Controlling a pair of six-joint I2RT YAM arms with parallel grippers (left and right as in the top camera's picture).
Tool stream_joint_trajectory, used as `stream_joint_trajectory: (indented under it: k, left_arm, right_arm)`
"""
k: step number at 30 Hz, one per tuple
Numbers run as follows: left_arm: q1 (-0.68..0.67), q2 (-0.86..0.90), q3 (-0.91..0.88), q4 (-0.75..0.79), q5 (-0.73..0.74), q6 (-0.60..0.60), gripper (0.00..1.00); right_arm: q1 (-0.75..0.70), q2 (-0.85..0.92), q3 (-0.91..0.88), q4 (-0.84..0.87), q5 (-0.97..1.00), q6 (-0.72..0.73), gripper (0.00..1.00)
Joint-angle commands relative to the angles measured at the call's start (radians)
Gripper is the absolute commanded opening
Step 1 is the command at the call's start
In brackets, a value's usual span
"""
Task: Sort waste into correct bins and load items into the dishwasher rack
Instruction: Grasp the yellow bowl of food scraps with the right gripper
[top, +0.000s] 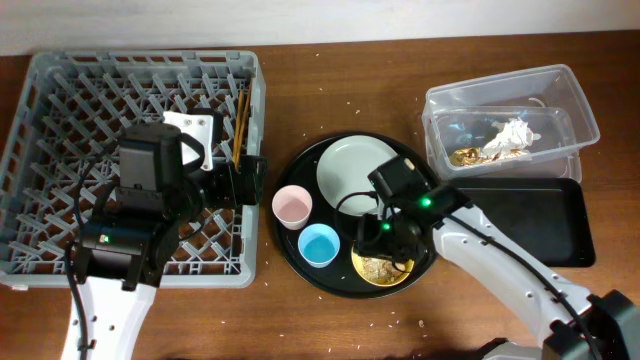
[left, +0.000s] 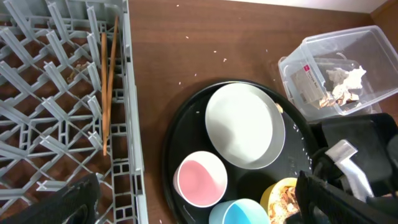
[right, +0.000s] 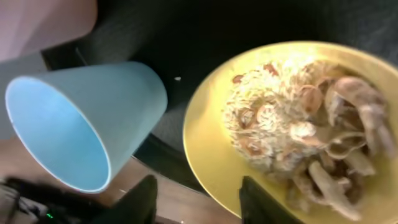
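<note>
The grey dishwasher rack (top: 60, 100) fills the left. On the round black tray (top: 300, 180) stand the grey-green plate (top: 355, 170), pink cup (top: 291, 206), light-blue cup (top: 319, 244) and yellow bowl (top: 385, 270) holding tan food scraps (right: 298, 124). My right gripper (right: 202, 202) is open, its fingers on either side of the yellow bowl's (right: 217, 155) near rim, beside the blue cup (right: 81, 124). My left gripper (left: 196, 190) is open and empty over the rack's right edge, facing the pink cup (left: 200, 178). The clear tub (top: 510, 120) holds white tissue (top: 508, 135) and gold foil (top: 464, 156).
The shallow black rectangular tray (top: 540, 220) lies in front of the clear tub. Wooden chopsticks (top: 240, 125) sit in the rack. Tiny white specks dot the brown table. My right arm (top: 500, 260) crosses the lower right.
</note>
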Motion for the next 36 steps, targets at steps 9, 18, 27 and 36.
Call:
stream_joint_trajectory:
  k: [9,18,27,36]
  left_arm:
    - [0.002,-0.002,0.016,-0.016,0.015,0.012,0.99]
    - [0.002,-0.002,0.016,-0.025,0.015,0.012,0.99]
    - [0.002,-0.002,0.016,-0.024,0.015,0.012,0.99]
    - [0.002,-0.002,0.016,-0.025,0.015,0.012,0.99]
  right_arm:
    - [0.032,0.156,-0.023,0.096,0.066,0.235,0.33]
    - [0.027,0.132,0.060,-0.022,0.199,0.123,0.04]
    - [-0.068,0.136,0.070,-0.063,0.175,0.029,0.09]
    - [-0.041,0.216,0.069,-0.053,0.171,0.058,0.30]
